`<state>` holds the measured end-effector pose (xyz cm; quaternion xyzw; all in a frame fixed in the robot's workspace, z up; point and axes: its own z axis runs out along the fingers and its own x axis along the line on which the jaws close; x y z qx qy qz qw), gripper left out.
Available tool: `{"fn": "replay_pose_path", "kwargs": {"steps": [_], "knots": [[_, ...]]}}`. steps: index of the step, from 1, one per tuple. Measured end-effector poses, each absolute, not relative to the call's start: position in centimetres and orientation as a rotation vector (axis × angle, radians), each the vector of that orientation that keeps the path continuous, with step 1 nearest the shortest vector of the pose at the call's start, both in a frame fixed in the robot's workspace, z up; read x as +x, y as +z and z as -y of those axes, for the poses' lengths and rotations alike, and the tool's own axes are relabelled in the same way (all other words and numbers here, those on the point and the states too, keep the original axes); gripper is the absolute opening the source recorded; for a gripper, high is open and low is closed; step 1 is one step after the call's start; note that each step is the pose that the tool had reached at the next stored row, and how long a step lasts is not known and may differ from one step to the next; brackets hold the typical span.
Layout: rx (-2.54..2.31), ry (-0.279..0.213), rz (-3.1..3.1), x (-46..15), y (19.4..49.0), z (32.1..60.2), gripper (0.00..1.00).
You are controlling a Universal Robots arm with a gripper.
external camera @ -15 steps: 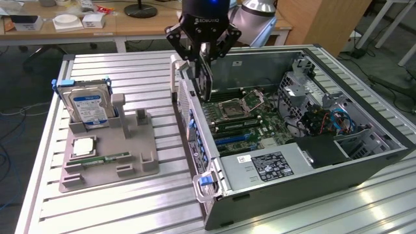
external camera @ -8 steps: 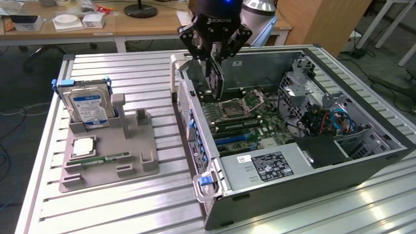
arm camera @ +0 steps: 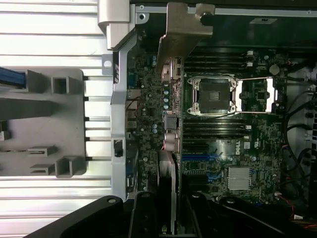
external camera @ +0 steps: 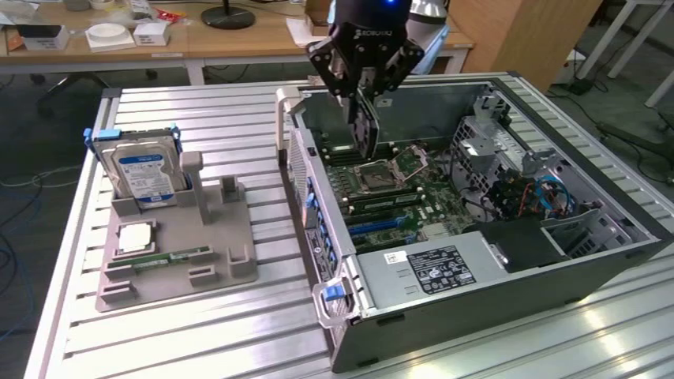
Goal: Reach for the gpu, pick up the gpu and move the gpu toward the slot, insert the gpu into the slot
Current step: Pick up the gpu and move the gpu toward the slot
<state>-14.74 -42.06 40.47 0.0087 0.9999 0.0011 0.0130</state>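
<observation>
My gripper [external camera: 361,79] hangs over the open computer case [external camera: 589,253] and is shut on the gpu [external camera: 365,126]. The dark card hangs on edge below the fingers, above the green motherboard [external camera: 421,197] near the case's rear wall. In the wrist view the gpu [arm camera: 171,124] is seen edge-on, with its silvery bracket [arm camera: 185,25] at the far end and my gripper [arm camera: 168,210] clamping the near end. The blue slot [external camera: 375,227] lies on the board at the exterior view's lower side of the card. In the wrist view the slot [arm camera: 200,157] runs crosswise to the card's edge.
The square CPU socket [external camera: 377,175] sits just beside the hanging card. A drive cage and cables [external camera: 516,185] fill the case at the exterior view's right. On the exterior view's left, a grey fixture [external camera: 226,264] holds a blue-labelled hard drive [external camera: 144,175] and a memory stick [external camera: 169,258].
</observation>
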Motion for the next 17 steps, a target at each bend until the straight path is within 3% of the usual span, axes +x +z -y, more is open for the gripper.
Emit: {"fn": "replay_pose_path", "kwargs": {"steps": [17], "knots": [[0.027,0.004,-3.115,-11.1,40.5,42.1,0.27]]}}
